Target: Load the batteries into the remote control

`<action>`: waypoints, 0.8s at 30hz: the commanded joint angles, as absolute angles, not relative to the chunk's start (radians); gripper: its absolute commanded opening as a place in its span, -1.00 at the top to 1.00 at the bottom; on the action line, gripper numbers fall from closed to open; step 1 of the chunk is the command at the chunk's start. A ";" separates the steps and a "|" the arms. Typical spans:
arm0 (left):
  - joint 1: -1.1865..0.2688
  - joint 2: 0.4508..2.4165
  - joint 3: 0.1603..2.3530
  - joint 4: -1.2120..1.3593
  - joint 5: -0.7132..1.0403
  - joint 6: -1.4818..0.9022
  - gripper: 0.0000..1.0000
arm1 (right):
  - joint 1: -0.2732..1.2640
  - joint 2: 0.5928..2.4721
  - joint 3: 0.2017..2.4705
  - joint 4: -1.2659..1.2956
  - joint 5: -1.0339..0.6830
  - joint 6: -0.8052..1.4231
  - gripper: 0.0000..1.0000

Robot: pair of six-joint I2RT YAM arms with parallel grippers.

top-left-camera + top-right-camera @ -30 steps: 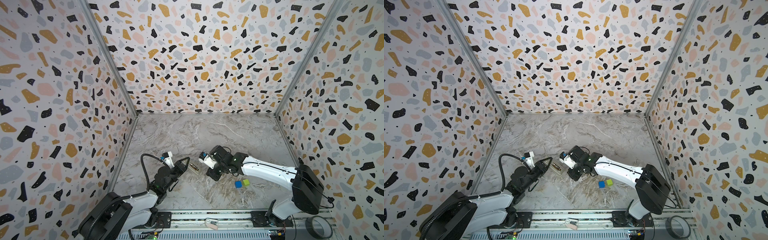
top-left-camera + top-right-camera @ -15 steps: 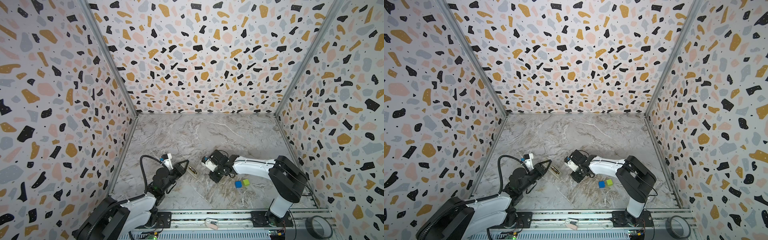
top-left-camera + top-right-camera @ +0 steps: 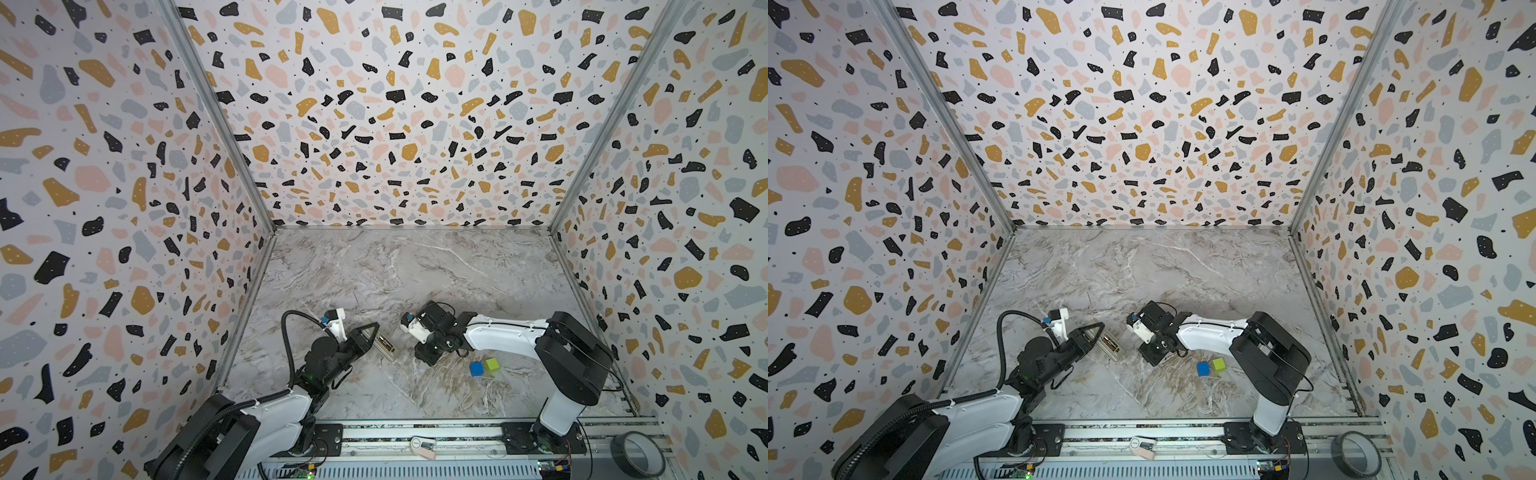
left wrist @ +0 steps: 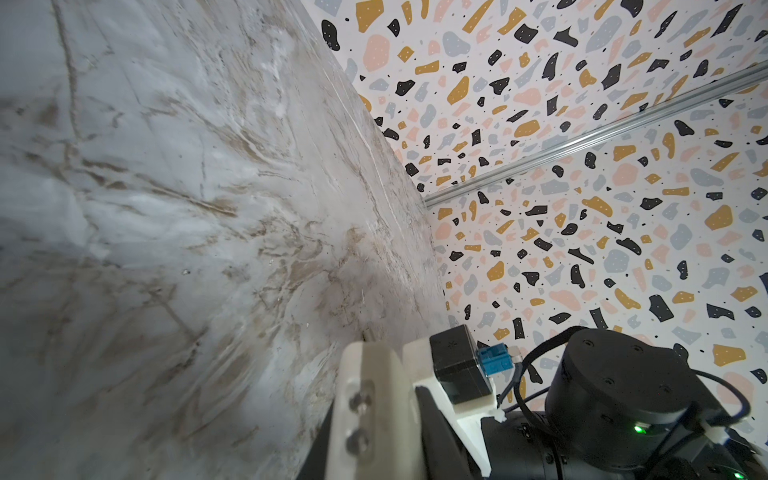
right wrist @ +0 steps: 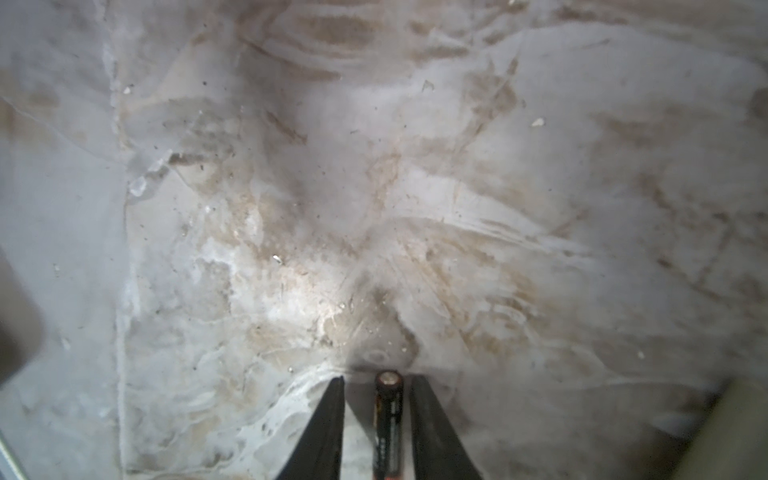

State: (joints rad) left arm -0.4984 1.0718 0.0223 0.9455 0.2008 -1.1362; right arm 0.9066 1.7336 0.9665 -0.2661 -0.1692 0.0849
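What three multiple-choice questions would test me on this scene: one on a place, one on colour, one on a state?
1. Where is the battery? A) between the fingers of the right gripper B) on a cube C) by the back wall
2. Which two lie side by side? A) red and yellow cubes B) a blue cube and a green cube C) two white cubes
3. How is the left gripper? A) wide open B) partly open C) out of view
Answers: 1 A, the right wrist view shows it there; 2 B, seen in both top views; 3 B, its fingers are a little apart.
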 commanded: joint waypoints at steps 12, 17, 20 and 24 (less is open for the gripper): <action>-0.491 1.065 0.027 0.997 0.208 -1.110 1.00 | 0.908 1.650 0.900 -0.333 -0.112 0.118 -0.21; -0.491 1.069 0.024 1.005 0.210 -1.111 1.00 | 0.908 1.619 0.874 -0.351 -0.113 0.126 -0.15; -0.492 1.069 0.020 1.008 0.210 -1.112 1.00 | 0.908 1.613 0.870 -0.356 -0.113 0.127 -0.08; -0.492 1.068 0.017 1.014 0.213 -1.115 1.00 | 0.908 1.628 0.877 -0.356 -0.115 0.123 0.02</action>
